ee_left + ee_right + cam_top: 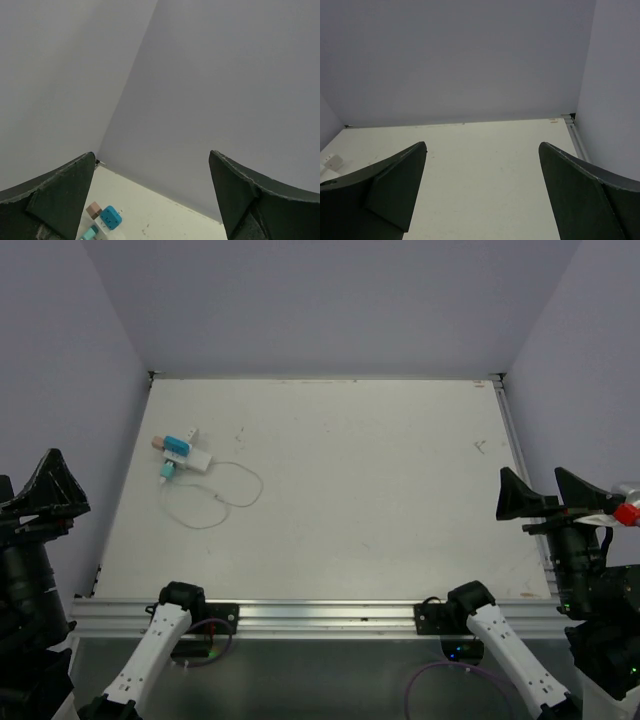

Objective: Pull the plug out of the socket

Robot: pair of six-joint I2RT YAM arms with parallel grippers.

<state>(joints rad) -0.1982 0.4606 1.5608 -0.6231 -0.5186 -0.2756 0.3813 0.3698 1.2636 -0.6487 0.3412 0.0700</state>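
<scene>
The white socket block (196,459) lies on the table's far left with small plugs stuck in it: a blue one (177,447), a brownish one (158,441), a teal one (166,473) and a small white one (192,435). A thin white cable (240,502) loops from the cluster toward the middle. The left wrist view shows the blue plug (110,217), the brownish plug (93,210) and the teal plug (90,232) low down. My left gripper (35,490) (152,155) is open and empty, raised off the table's left edge. My right gripper (545,495) (482,145) is open and empty at the right edge.
The white table (400,500) is walled by grey panels at the back and both sides. An aluminium rail (320,615) runs along the near edge, with both arm bases on it. A white piece of the cluster (332,161) shows at the right wrist view's left edge.
</scene>
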